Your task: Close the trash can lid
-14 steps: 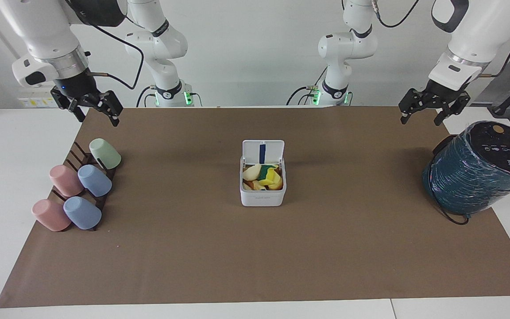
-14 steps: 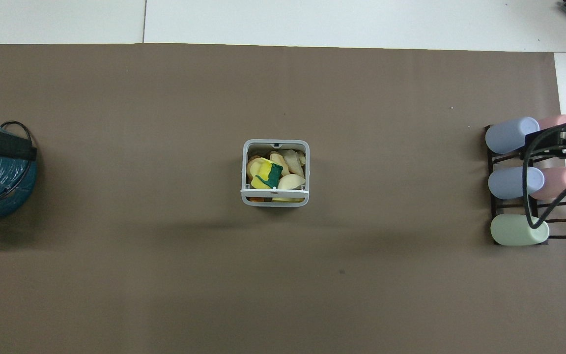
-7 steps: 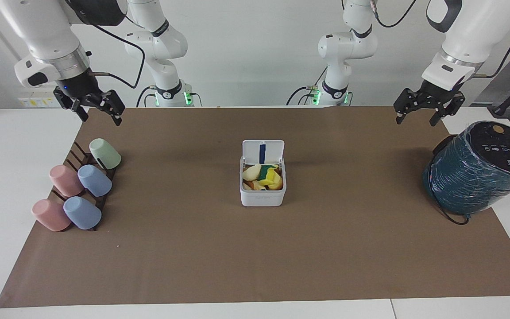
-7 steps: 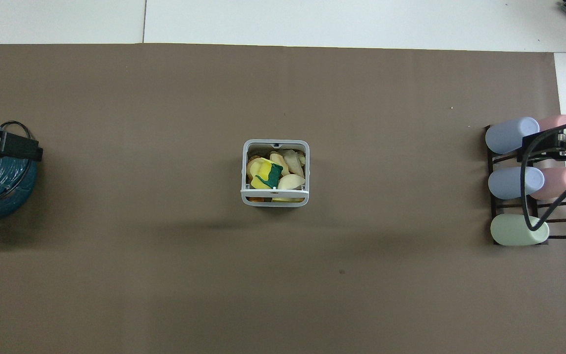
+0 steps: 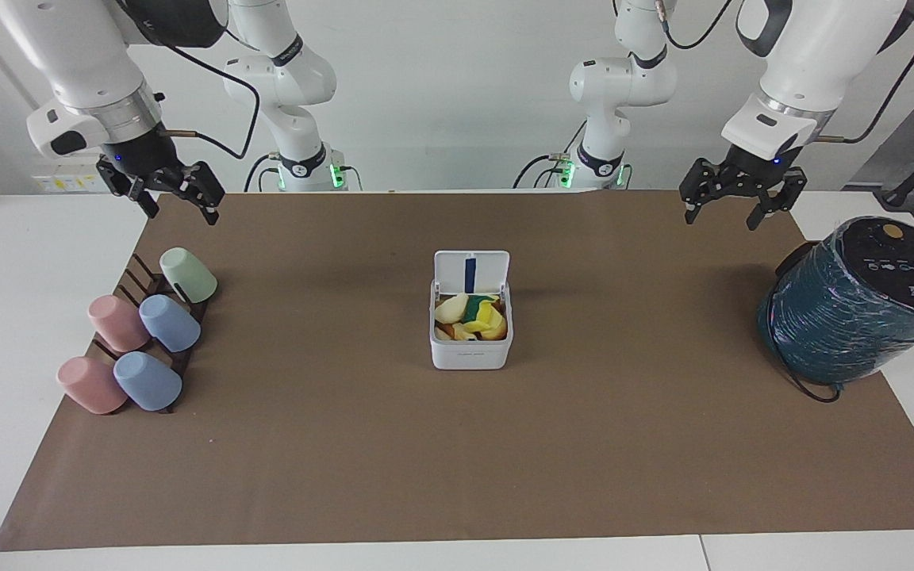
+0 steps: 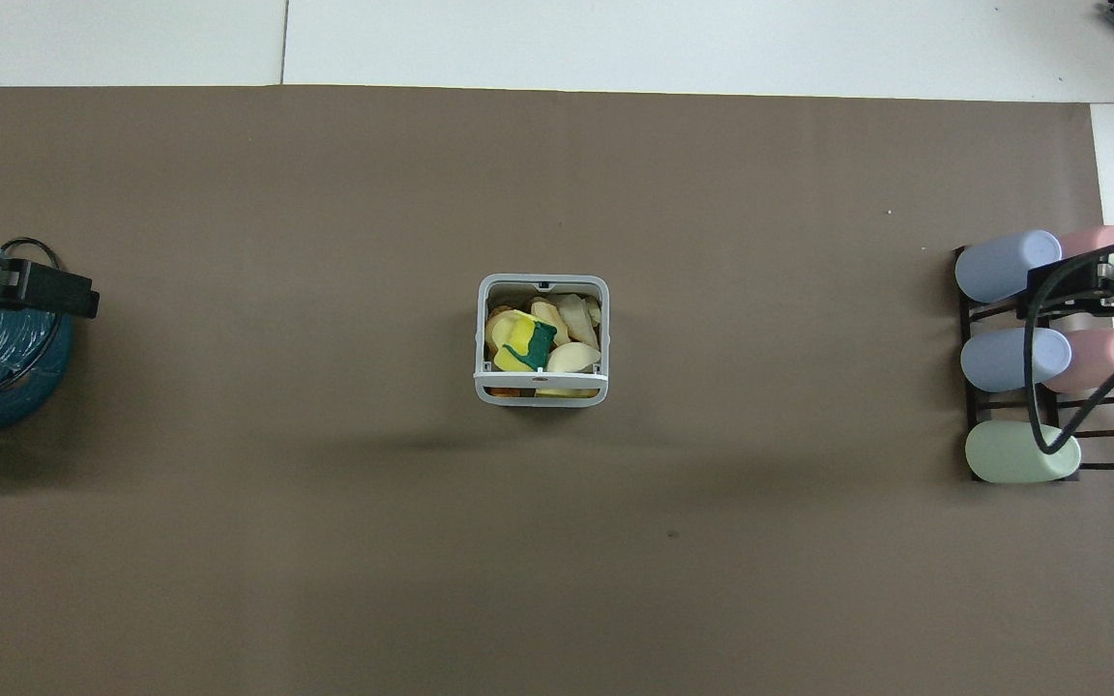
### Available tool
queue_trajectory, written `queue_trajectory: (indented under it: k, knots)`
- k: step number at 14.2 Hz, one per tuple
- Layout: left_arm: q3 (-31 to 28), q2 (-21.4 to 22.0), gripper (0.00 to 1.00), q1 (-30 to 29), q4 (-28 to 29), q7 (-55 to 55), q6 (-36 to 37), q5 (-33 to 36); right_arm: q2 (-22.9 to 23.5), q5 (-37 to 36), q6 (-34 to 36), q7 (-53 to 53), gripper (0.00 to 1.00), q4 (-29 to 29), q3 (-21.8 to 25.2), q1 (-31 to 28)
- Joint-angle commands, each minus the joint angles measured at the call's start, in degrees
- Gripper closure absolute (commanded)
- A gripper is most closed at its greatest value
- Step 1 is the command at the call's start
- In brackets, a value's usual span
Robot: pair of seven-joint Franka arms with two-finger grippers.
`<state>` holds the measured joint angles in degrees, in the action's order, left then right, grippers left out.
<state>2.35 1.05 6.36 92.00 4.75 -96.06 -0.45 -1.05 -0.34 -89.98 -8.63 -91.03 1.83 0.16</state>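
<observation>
Both tools up at table ends, trash can point(image 5: 471, 337) mid-mat btwn them, lid point(image 5: 471, 274) upright.

A brown mat point(image 5: 457, 444) covers most of the white counter point(image 5: 28, 285). A dark rack point(image 5: 136, 277) stands on the mat at the right arm's end, carrying five cups laid on their sides: one green cup point(image 5: 188, 274) nearest the robots, two blue cups point(image 5: 170, 323) and two pink cups point(image 5: 118, 322) farther from them. A large teal cylinder point(image 5: 854, 305) with a black top stands at the left arm's end, straddling the mat edge. A black cable point(image 5: 810, 388) loops at its base.
</observation>
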Motion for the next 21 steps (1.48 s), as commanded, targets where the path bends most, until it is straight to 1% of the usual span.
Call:
queue_trajectory:
  k: [1, 4, 8, 10, 12, 14, 16, 17, 18, 19, 21]
  knots:
    - [-0.4, 2.8, 0.0, 5.1, 5.9, -4.3, -4.9, 1.5, -1.6, 1.1, 0.1, 1.0, 0.0, -1.8, -0.1, -0.4]
    - [-0.4, 4.3, 0.0, 11.2, 11.0, -8.0, -8.4, 1.5, -1.7, 1.1, 0.2, 1.0, 0.0, -1.8, -0.1, -0.4]
    - [-0.4, 4.6, 0.0, 19.9, 15.0, -16.9, -12.0, 1.5, -1.8, 1.1, 0.4, 1.0, 0.0, -1.8, -0.1, -0.5]
    - [-0.3, 4.6, 0.12, 23.6, 17.2, -23.0, -14.4, 1.5, -1.8, 1.1, 0.4, 1.0, 0.0, -1.8, -0.1, -0.5]
    - [-0.2, 4.6, 0.32, 27.2, 18.8, -30.4, -16.2, 1.4, -1.8, 1.1, 0.4, 1.1, 0.0, -1.8, -0.1, -0.5]
    - [-0.2, 3.7, 0.56, 30.5, 19.5, -35.9, -17.4, 1.3, -1.8, 1.1, 0.5, 1.1, 0.0, -1.8, -0.1, -0.5]
    - [-0.2, 2.1, 0.79, 32.3, 20.8, -39.9, -22.6, 1.3, -1.8, 1.1, 0.9, 1.1, 0.0, -1.8, -0.1, -0.6]
    - [-0.2, 1.8, 0.85, 32.3, 20.9, -40.9, -25.3, 1.3, -1.8, 1.1, 1.0, 1.1, 0.0, -1.8, -0.1, -0.7]
    - [-0.2, 0.9, 0.88, 32.4, 20.9, -41.5, -27.6, 1.3, -1.9, 1.1, 1.0, 1.1, 0.0, -1.8, -0.1, -0.9]
    - [-0.2, 0.5, 0.89, 32.4, 20.9, -42.2, -29.3, 1.3, -1.9, 1.1, 1.1, 1.2, 0.0, -1.8, -0.1, -0.9]
    - [-0.2, -1.6, 0.89, 32.2, 20.9, -42.5, -33.7, 1.3, -1.9, 1.1, 1.4, 1.2, 0.0, -2.0, -0.1, -0.9]
